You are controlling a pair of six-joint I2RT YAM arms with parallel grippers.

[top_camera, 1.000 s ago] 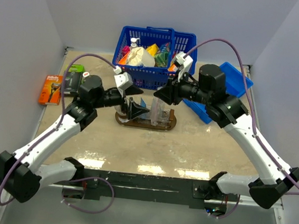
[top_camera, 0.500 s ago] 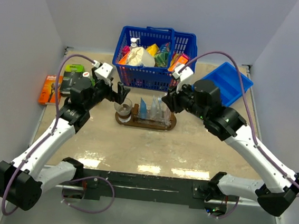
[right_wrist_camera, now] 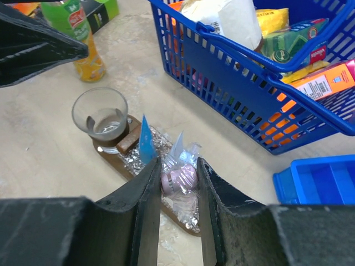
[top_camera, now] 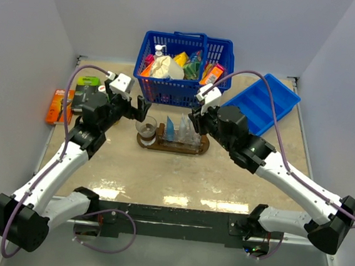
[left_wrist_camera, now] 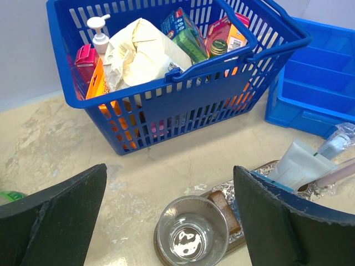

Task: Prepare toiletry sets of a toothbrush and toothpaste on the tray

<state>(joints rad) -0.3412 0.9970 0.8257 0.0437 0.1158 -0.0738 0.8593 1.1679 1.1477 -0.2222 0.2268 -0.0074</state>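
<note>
The dark oval tray (top_camera: 171,149) lies in front of the basket. On it stand a clear glass cup (top_camera: 146,129) at the left end and a blue wedge-shaped tube (top_camera: 171,129) on crinkled foil. My right gripper (right_wrist_camera: 177,163) is shut on the toothbrush (right_wrist_camera: 178,178), a pink stick in clear wrapping, held upright over the tray's (right_wrist_camera: 101,151) right half beside the blue tube (right_wrist_camera: 145,139). My left gripper (left_wrist_camera: 170,183) hangs wide open above the glass (left_wrist_camera: 192,233), holding nothing. A whitish tube (left_wrist_camera: 299,163) shows at the right in the left wrist view.
The blue basket (top_camera: 183,64) full of groceries stands behind the tray. To the right of the basket lies a blue compartment bin (top_camera: 262,106). An orange box (top_camera: 60,106) and a green box (top_camera: 86,93) lie at the far left. An orange bottle (right_wrist_camera: 83,44) stands left of the glass.
My left gripper has moved to the left, away from the tray. My right arm has moved lower over the tray, still gripping the wrapped toothbrush.
</note>
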